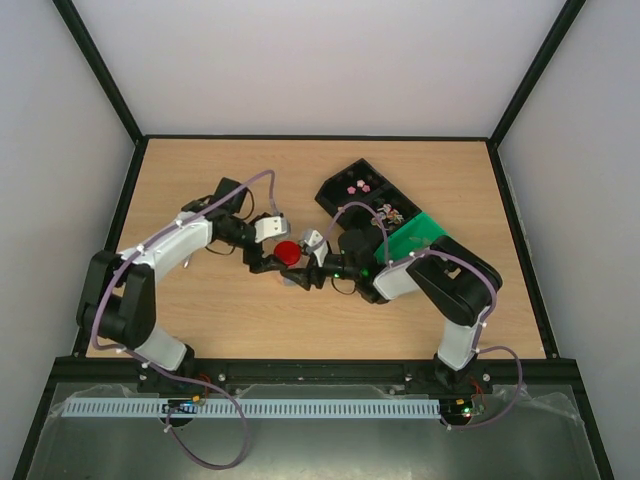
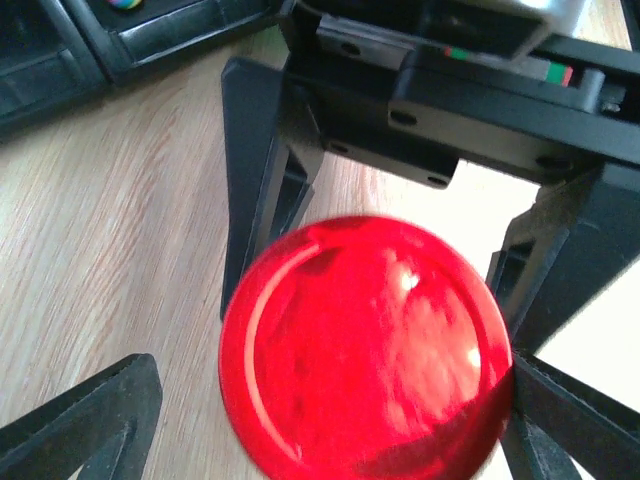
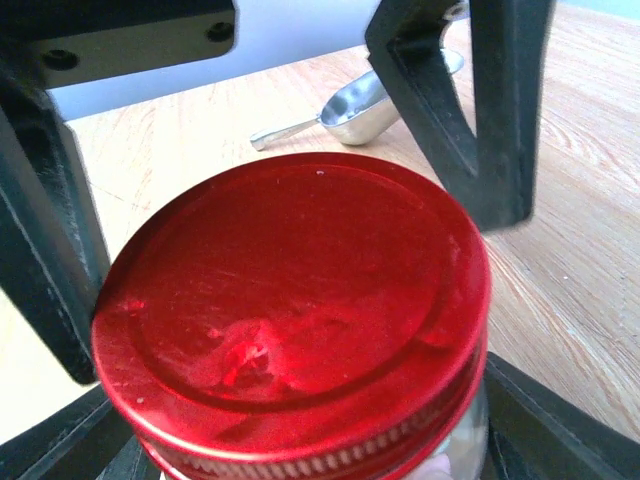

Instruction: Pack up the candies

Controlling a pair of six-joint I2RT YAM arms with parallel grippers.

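Note:
A round red lid [image 1: 288, 252] sits on a glass jar [image 3: 468, 432] at the table's middle. My right gripper [image 1: 305, 277] is shut on the jar below the lid, its fingers [image 3: 560, 425] at both sides of the glass. My left gripper [image 1: 274, 260] straddles the lid [image 2: 365, 345] from above. Its right finger [image 2: 570, 420] touches the rim and its left finger [image 2: 95, 420] stands apart from it. Candies lie in a black tray [image 1: 335, 200]: pink ones [image 1: 358, 186] and mixed-colour ones [image 1: 390, 212]. What is inside the jar is hidden.
A silver metal scoop [image 3: 350, 103] lies on the wood beyond the jar. A green sheet [image 1: 415, 235] lies at the tray's near end, by my right arm. The tray's compartments [image 2: 150, 35] show close behind the jar. Black frame rails edge the table.

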